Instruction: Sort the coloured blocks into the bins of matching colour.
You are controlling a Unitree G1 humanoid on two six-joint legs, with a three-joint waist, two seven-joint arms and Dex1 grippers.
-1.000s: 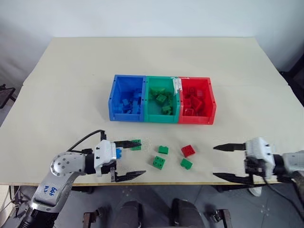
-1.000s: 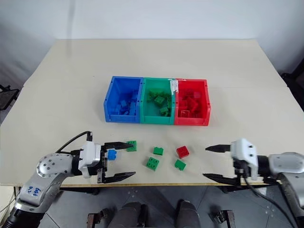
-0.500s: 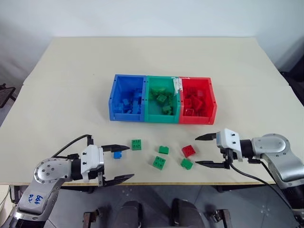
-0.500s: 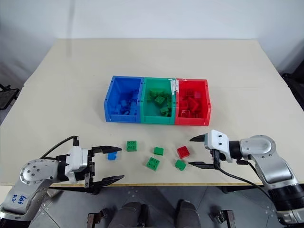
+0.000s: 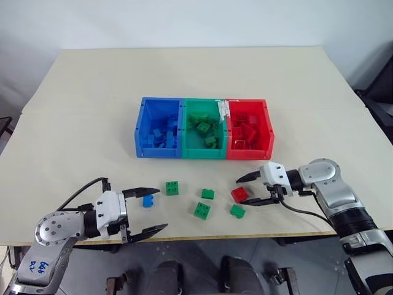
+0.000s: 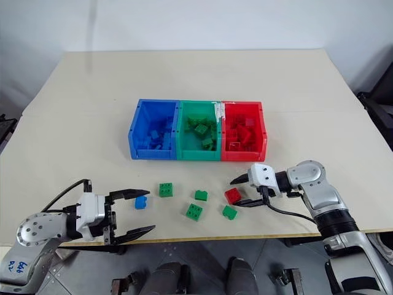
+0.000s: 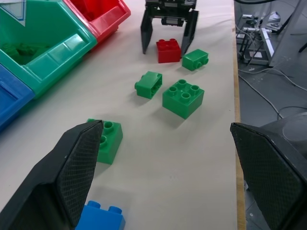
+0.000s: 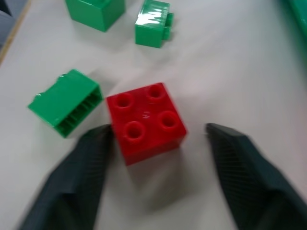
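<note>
Red block (image 5: 240,194) between right tool (image 5: 247,190) fingers

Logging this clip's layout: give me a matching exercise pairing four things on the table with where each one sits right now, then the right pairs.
Things:
1. red block
2. blue block
3. green bin
4. left gripper

Places:
A. middle of the row of three bins
B. between the right gripper's two fingers, on the table
C. at the table's near edge, jaws wide open, holding nothing
D. loose on the table, beside the left gripper's upper finger

Pairs: 1-B, 2-D, 3-A, 4-C
</note>
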